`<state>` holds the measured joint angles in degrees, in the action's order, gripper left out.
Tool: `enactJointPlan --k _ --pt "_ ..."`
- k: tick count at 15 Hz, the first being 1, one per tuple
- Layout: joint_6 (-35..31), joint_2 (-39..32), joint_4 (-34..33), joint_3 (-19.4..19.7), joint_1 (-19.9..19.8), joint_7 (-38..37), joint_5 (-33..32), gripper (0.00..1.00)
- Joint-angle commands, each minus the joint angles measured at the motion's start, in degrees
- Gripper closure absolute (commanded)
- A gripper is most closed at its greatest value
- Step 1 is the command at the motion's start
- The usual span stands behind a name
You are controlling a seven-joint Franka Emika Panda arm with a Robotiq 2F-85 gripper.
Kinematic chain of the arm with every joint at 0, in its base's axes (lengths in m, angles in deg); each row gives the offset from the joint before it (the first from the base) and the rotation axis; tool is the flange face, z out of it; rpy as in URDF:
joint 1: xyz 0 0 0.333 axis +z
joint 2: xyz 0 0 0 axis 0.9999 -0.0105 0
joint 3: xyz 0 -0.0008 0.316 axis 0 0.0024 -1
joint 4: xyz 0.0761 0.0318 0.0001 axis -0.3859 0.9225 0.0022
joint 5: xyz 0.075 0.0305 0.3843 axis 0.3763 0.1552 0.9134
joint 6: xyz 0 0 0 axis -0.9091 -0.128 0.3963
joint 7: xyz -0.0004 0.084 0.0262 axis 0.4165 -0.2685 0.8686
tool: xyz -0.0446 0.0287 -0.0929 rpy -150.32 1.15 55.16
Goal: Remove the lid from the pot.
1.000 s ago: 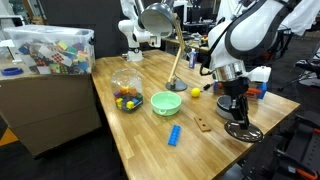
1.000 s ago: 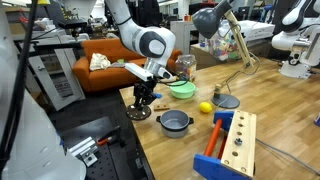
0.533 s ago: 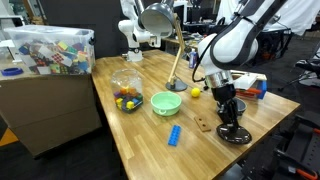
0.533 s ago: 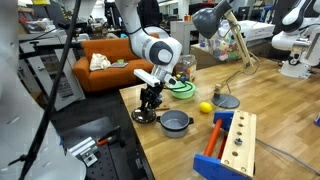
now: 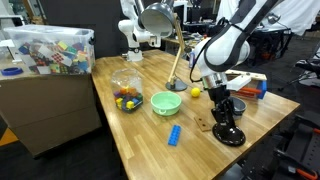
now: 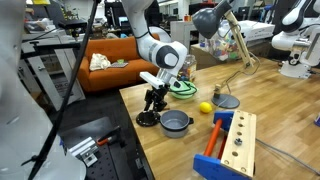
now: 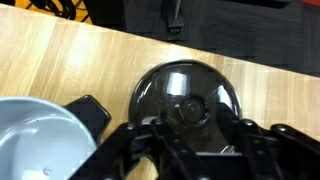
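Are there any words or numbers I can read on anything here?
No text is readable in any view.
Lid: plain black, no writing shows.
Pot: bare metal, no marks show.
Bin of coloured pieces: anything printed is too small to read.

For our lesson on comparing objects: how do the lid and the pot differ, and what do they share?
The lid is black and glossy; the pot is silver-grey. The lid is a flat disc; the pot is hollow and open. Both are round and sit side by side on the table.
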<state>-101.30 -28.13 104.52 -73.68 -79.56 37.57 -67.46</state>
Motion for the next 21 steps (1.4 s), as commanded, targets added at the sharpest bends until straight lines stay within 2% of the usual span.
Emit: enactJointPlan --k 1,3,4,10,15,16,18,21 --pt "1.53 2.91 0.80 0.05 -1.27 -0.58 -0.04 0.15" --pt "1.52 6.19 2.52 -0.18 -2.29 0.35 1.16 0.02" --pt "1.99 8.20 3.44 -0.37 -2.90 0.88 2.06 0.00" --pt "10.85 23.18 9.63 0.23 -5.44 7.87 8.83 0.00" --pt "12.35 35.72 17.85 3.58 -6.74 9.91 9.30 0.00" --pt "12.38 31.54 14.42 3.17 -5.91 8.51 8.31 0.00" --pt "12.47 34.86 17.07 4.07 -6.21 8.81 8.27 0.00" --pt "12.44 35.44 17.56 3.99 -6.12 8.80 8.27 0.00"
